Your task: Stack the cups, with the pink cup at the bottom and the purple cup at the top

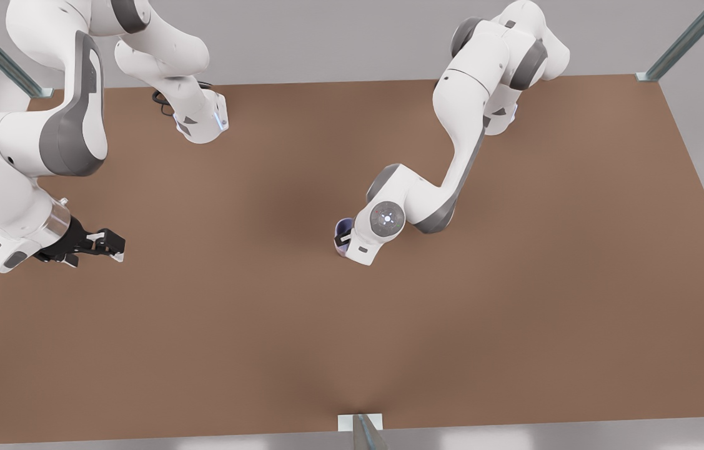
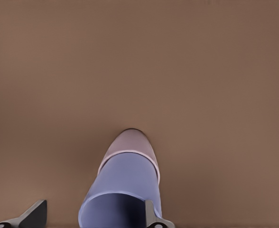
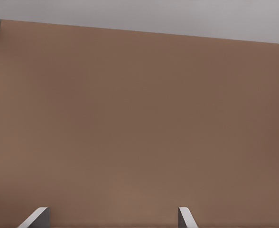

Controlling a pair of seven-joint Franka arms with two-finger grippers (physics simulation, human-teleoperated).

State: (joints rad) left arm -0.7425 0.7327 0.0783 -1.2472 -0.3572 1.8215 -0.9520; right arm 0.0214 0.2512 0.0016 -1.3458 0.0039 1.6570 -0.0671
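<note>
**Left gripper** (image 2: 94, 213): working over the middle of the table (image 1: 514, 325), at the end of the arm on the front view's right. Fingers spread, one passing inside the mouth of the purple cup (image 2: 123, 190) and the other standing clear outside its wall. Nothing is being clamped, so the hold reads as released.

**Purple cup**: sitting directly under this gripper, nested into the pink cup (image 2: 130, 141). In the front view it is peeking out from behind the wrist (image 1: 343, 228).

**Pink cup**: lying beneath the purple one, farther from the gripper, with its rim forming a pale band around the purple wall and its lower body showing beyond. Purple over pink is the order asked for.

**Step in hand, as judged**: letting go and clearing the stack. Doing it well is calling for the jaws to be kept wide and the hand to be lifted straight along the cups' axis, so the inner finger is not dragging the purple rim sideways. Any tilt or sideways drift is risking toppling such a light pair.

**Right gripper** (image 1: 105, 245): waiting far off toward the front view's left, fingers apart, holding nothing, above bare board.
</note>
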